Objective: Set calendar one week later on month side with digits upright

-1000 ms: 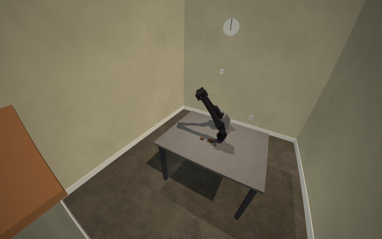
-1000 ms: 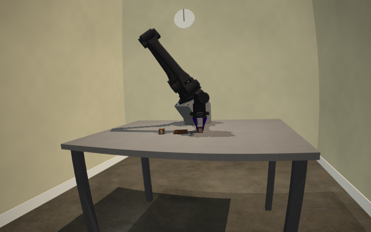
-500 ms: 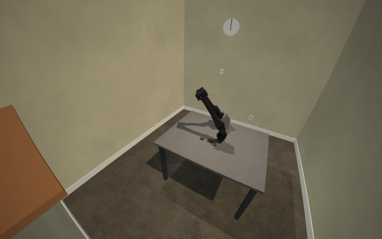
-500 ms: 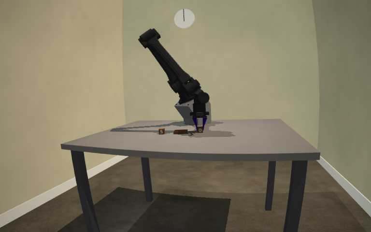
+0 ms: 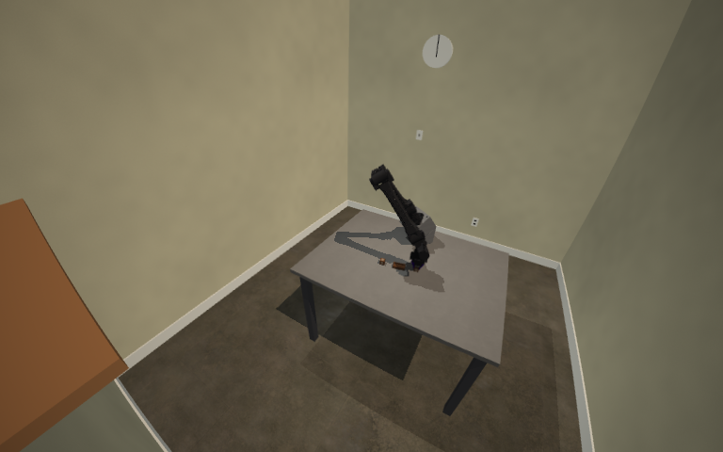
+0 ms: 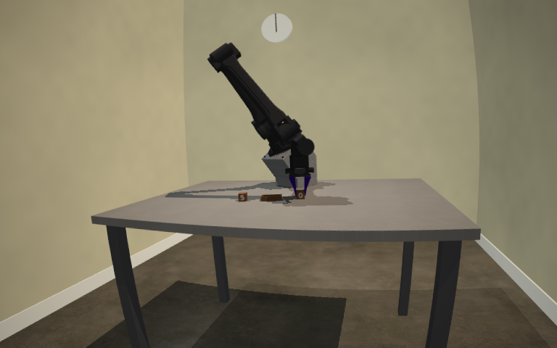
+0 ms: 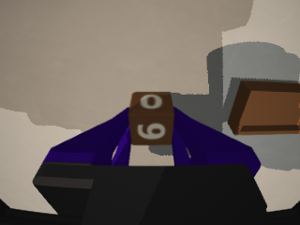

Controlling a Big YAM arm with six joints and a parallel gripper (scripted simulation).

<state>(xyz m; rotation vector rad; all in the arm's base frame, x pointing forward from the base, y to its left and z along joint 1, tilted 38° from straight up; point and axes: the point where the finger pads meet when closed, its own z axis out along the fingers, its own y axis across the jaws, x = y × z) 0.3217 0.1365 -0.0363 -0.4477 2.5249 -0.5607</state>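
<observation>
The exterior view shows a grey table (image 5: 453, 303) (image 6: 369, 209) (image 7: 56, 75) carrying everything, with the tray as the centre of the work. The black arm (image 5: 400, 210) (image 6: 256, 92) reaches over from behind the tray, its wrist bent so that the gripper (image 5: 417, 267) (image 6: 300, 191) (image 7: 151, 113) points down just beside one end. That gripper is clasped on a cube, one purple finger against each of two opposite sides; this presumably leaves the numbered faces free and steadies the cube for carrying or turning.

The tray (image 5: 398, 266) (image 6: 271, 198) (image 7: 235, 111) lies flat on the table with no cube in it, probably so that both can be set in afresh. The held cube (image 6: 300, 195) (image 7: 151, 119) is beside the tray, at or near table height; contact below it cannot be told. The other cube (image 5: 382, 261) (image 6: 242, 197) stands beyond the tray's opposite end, seemingly parked out of the way.

Smallest are the digits: an upright 0 and an upright 5 face the exterior camera, while the wrist view adds a sideways 6 or 9 on the held cube. The month's name is unreadable, so the target date stays uncertain.

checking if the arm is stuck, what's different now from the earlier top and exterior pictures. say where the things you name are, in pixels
Nothing visibly changed. The gripper (image 5: 417, 266) (image 6: 300, 193) (image 7: 151, 113) is in the same place, with the cube showing 0 (image 5: 416, 268) (image 6: 300, 195) (image 7: 151, 117) between its fingers; the cube showing 5 (image 5: 382, 261) (image 6: 242, 197) and the tray (image 5: 398, 266) (image 6: 271, 198) (image 7: 235, 109) stayed put. The wrist view has no earlier picture to compare.
</observation>
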